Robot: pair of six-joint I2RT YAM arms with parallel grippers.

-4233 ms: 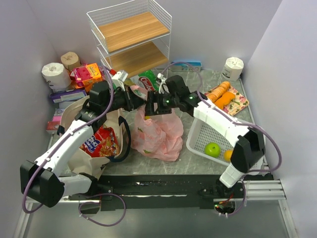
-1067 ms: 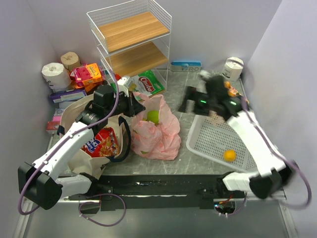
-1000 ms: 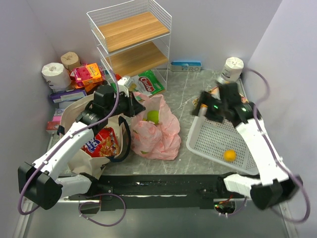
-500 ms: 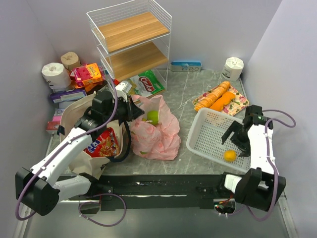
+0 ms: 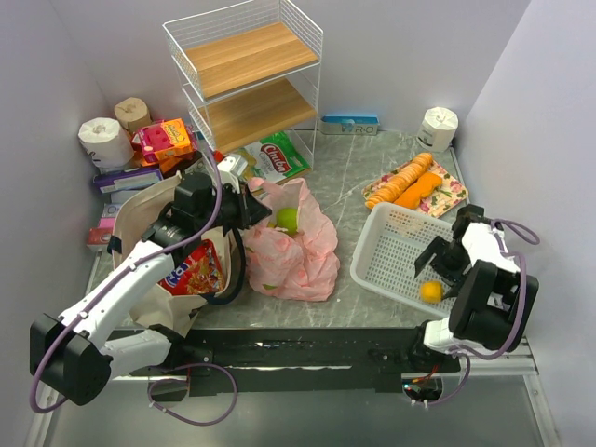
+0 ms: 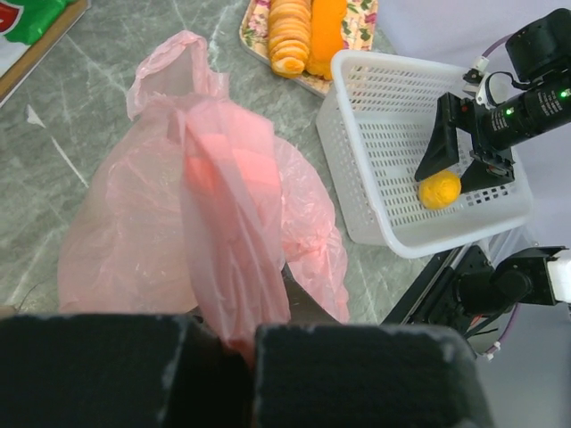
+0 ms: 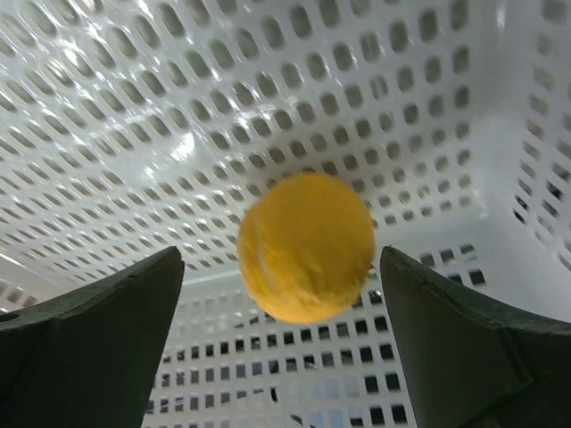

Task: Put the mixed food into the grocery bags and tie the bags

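Right wrist view: the right gripper has its jaws spread wide on either side of the orange. The orange sits on the floor of the white basket, and neither finger seems to touch it. In the left wrist view, the left gripper is pinched tight on a bunched strip of the pink bag. From the top camera, a green apple sits inside that bag. The beige tote lies just beside it with a red snack packet in it.
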